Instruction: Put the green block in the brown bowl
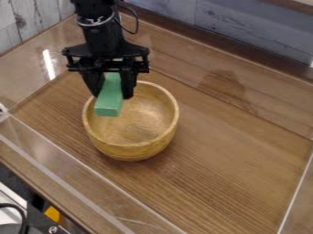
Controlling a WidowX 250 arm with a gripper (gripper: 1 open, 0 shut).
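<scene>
The green block [112, 96] hangs tilted, its upper end pinched between the fingers of my black gripper [110, 80], which points straight down and is shut on it. Its lower end dips inside the left half of the brown bowl [146, 128], a round wooden bowl with thick walls resting on the wooden tabletop. Whether the block touches the bowl's inner wall I cannot tell. The arm rises up to the top edge of the picture above the bowl's left rim.
A wood-grain table [232, 137] under a glossy clear cover stretches right and front of the bowl. A grey plank wall [244, 23] runs along the back. The table's front edge [73, 196] lies at lower left, with cables beyond it.
</scene>
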